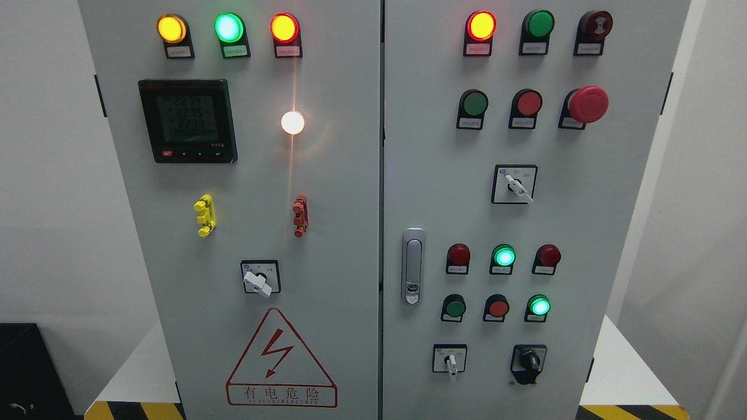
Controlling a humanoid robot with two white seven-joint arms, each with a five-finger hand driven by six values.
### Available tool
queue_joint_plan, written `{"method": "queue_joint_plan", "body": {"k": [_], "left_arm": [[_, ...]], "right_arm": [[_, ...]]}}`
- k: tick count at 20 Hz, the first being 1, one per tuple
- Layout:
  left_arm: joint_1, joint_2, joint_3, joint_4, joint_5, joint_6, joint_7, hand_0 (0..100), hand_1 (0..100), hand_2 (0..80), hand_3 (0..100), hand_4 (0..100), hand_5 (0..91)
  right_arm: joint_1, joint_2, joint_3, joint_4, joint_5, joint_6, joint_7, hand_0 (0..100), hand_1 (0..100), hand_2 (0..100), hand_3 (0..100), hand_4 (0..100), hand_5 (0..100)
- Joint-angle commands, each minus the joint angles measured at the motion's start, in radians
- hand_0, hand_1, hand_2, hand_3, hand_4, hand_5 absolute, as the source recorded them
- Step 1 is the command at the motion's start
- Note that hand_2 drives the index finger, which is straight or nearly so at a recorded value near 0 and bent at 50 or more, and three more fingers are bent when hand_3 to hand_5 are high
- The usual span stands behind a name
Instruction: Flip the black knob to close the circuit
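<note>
No hands in view so state unknown; task not begun, you must reach black knob [530,361] at cabinet [350,175] btm-right corner.

Two-door cabinet [350,175]: meter [188,121] on the left door, upper left; selector switch [260,279] below it, above the warning sign [282,361]. Door handle [413,266] at the right door's left edge; knob [529,363] lower right.

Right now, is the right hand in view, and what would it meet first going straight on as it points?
Neither hand shows, so its heading cannot be told. The black knob sits low on the right door, with nothing in front of it as far as the picture shows.
</note>
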Motion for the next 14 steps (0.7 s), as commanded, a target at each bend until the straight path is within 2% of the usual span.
{"method": "queue_joint_plan", "body": {"k": [1, 5, 8, 10, 12, 14], "left_arm": [[0.0, 0.0, 0.0, -0.001, 0.0, -0.001, -0.001, 12, 56, 0.0, 0, 0, 0.0], [0.0, 0.0, -0.001, 0.001, 0.0, -0.001, -0.001, 12, 56, 0.0, 0, 0, 0.0], [0.0, 0.0, 0.0, 0.001, 0.002, -0.001, -0.001, 12, 56, 0.0, 0, 0, 0.0], [0.0, 0.0, -0.001, 0.001, 0.0, -0.001, -0.001, 12, 56, 0.0, 0, 0, 0.0], [0.0, 0.0, 0.0, -0.001, 0.0, -0.001, 0.001, 12, 56, 0.0, 0, 0, 0.0], [0.0, 0.0, 0.0, -0.001, 0.0, -0.001, -0.001, 12, 56, 0.0, 0, 0, 0.0]], "right_arm": [[0.008, 0.01, 0.033, -0.09, 0.001, 0.005, -0.002, 0, 8, 0, 0, 0, 0], [0.072, 0.009, 0.091, -0.273, 0.015, 0.031, -0.01, 0, 6, 0, 0, 0, 0], [0.124, 0.006, 0.102, -0.479, 0.017, 0.149, -0.013, 0, 4, 0, 0, 0, 0], [0.138, 0.007, 0.116, -0.573, 0.02, 0.194, -0.037, 0, 4, 0, 0, 0, 0], [0.141, 0.009, 0.122, -0.628, 0.046, 0.197, -0.068, 0, 4, 0, 0, 0, 0], [0.16, 0.006, 0.143, -0.688, 0.083, 0.197, -0.115, 0, 4, 0, 0, 0, 0]]}}
